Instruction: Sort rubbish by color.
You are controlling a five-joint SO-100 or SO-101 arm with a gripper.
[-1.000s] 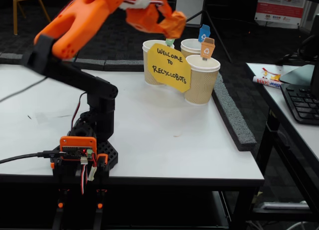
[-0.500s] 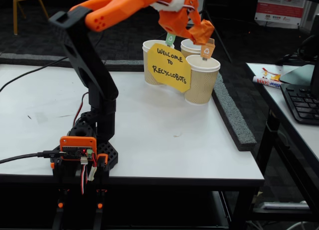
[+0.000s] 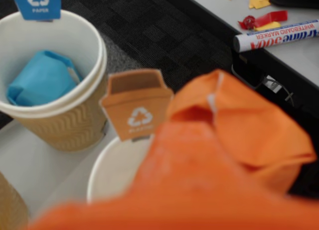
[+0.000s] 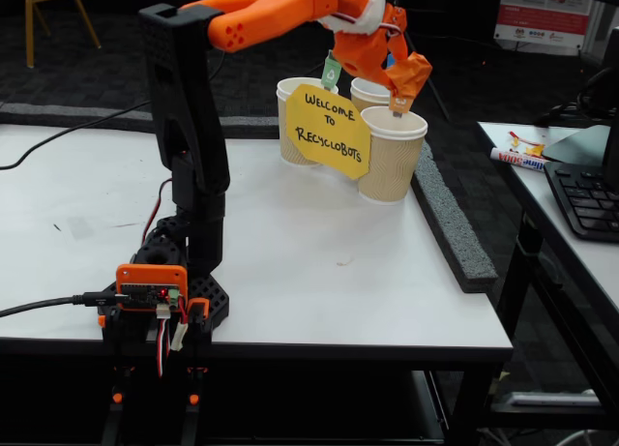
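Swinging right since before, the tool (image 4: 408, 81) is pinching the orange wad (image 3: 249, 125) over the orange-tagged cup (image 4: 392, 156); dropping off-centre could miss.

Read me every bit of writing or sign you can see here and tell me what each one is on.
"WELCOME TO RECYCLOBOTS": yellow sign on the cups.
"PAPER", under a recycling symbol: blue tag on the cup holding the blue wad.
Recycling symbol; the word below is blurred: orange tag.
"...line 500A", upside down, partly readable: marker.
Poster at the back and the green tag: too small to read.
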